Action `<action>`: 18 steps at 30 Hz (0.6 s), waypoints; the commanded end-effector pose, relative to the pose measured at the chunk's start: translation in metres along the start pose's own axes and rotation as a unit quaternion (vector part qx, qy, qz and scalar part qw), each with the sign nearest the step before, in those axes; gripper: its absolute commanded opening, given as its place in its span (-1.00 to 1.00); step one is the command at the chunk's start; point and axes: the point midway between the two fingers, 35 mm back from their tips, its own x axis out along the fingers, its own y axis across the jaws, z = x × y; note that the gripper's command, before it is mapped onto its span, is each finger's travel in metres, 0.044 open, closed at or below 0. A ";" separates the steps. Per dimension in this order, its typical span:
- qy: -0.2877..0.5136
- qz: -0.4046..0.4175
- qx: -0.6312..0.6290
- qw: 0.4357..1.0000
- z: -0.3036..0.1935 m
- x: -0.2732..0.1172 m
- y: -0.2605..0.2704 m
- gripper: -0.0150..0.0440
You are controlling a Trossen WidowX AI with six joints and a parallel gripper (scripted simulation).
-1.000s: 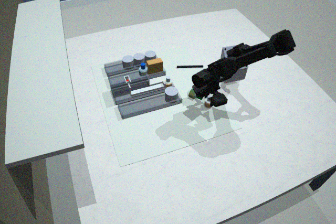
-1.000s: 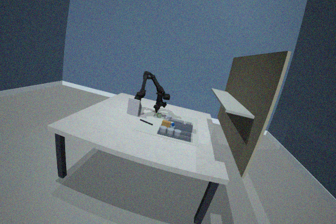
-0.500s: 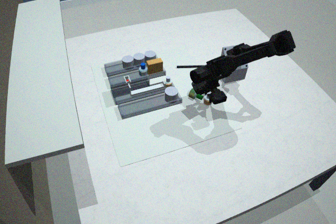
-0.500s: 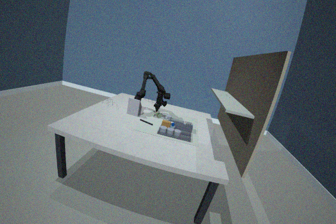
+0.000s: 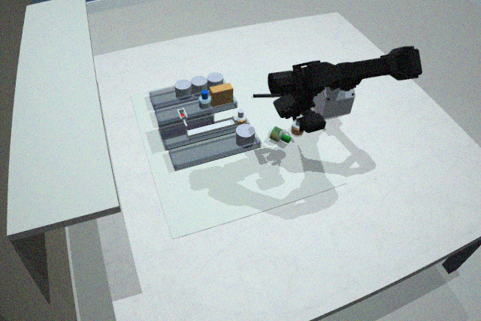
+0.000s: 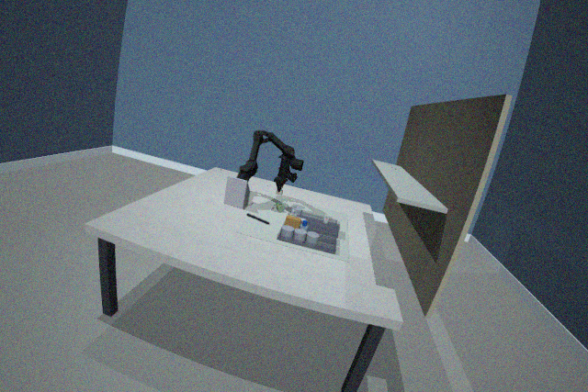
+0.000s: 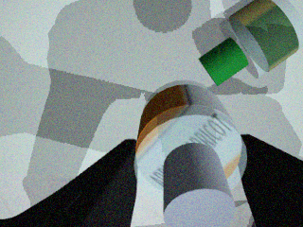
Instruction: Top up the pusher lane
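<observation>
My gripper [image 5: 301, 125] [image 6: 278, 189] [image 7: 188, 148] is shut on the loose jar [image 5: 296, 127] [image 7: 156, 111], which has an orange band, a pale APRICOT label and a grey cap. The jar is upright and raised above the mat, with a finger at each side. The jar in the sprung lane [image 5: 240, 119] has a similar grey cap and orange band and stands near the front end of the sprung lane [image 5: 176, 142]. A red-and-white marker [image 5: 182, 113] stands further back on the rack. The pusher plate cannot be made out clearly.
A green-capped jar [image 5: 276, 133] [image 6: 278, 207] [image 7: 270, 35] lies on its side between my gripper and the rack. Neighbouring lanes hold a grey tin [image 5: 245, 134], several more tins, a blue-capped jar [image 5: 204, 100] and an orange box [image 5: 221, 95]. A black stick [image 6: 257, 218] lies on the table.
</observation>
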 end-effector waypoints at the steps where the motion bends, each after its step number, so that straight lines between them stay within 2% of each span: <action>1: -0.002 0.005 -0.003 1.000 0.000 -0.017 0.001 -0.49; 5: -0.004 0.009 -0.003 1.000 -0.002 -0.028 0.002 -0.49; 18: -0.005 0.006 -0.003 1.000 0.031 -0.019 -0.035 -0.49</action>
